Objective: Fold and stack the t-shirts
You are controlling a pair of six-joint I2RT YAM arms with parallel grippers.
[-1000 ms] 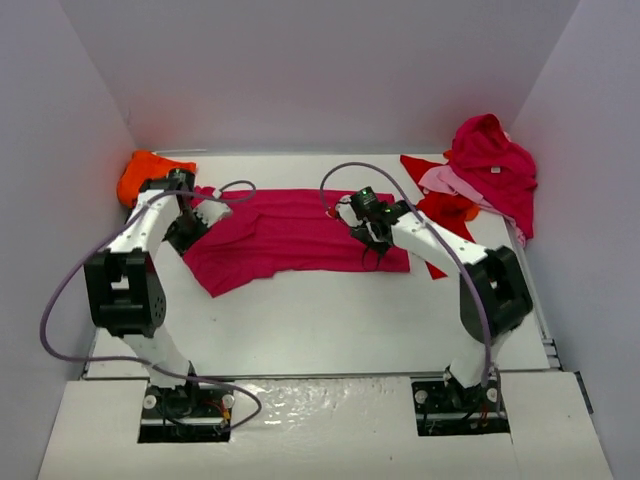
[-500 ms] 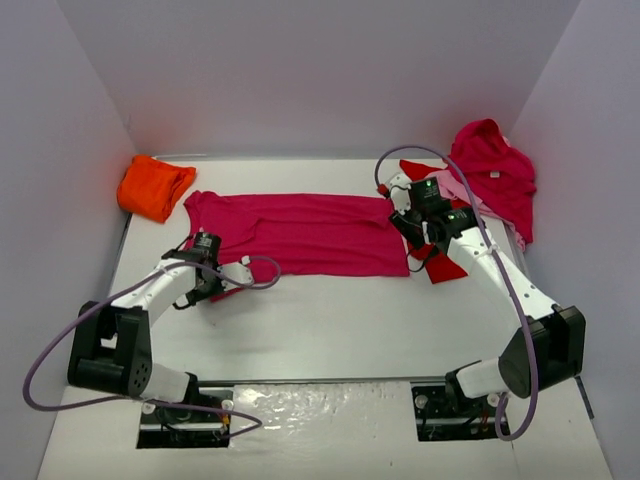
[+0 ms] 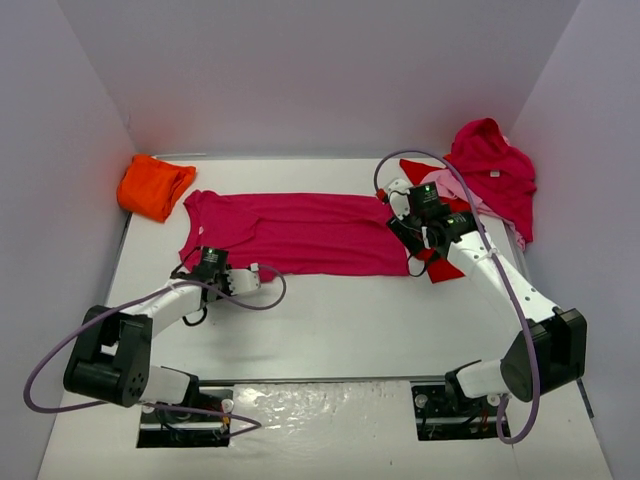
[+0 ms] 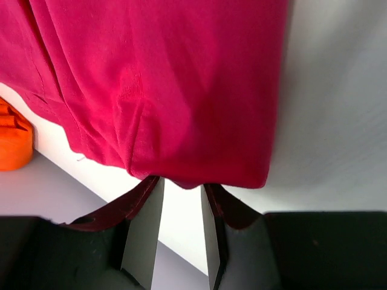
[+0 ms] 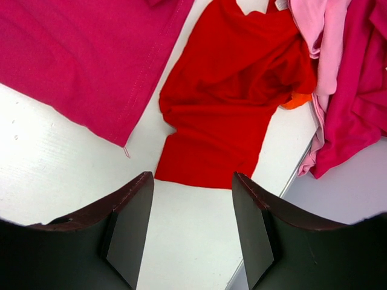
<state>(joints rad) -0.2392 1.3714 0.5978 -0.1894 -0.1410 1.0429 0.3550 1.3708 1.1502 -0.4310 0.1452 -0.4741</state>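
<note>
I see the magenta shirt (image 3: pixel 290 235) spread flat, its long axis running left to right. My left gripper (image 4: pixel 181 181) sits at its near-left corner, jaws parted and empty. My right gripper (image 5: pixel 192 175) hangs off its right end, also released, above the red shirt (image 5: pixel 230 103).

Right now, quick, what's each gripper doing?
Left gripper: slightly open, empty, tips at the edge of the magenta cloth t-shirt.
Right gripper: wide open, empty, above the bright red cloth t-shirt.
</note>
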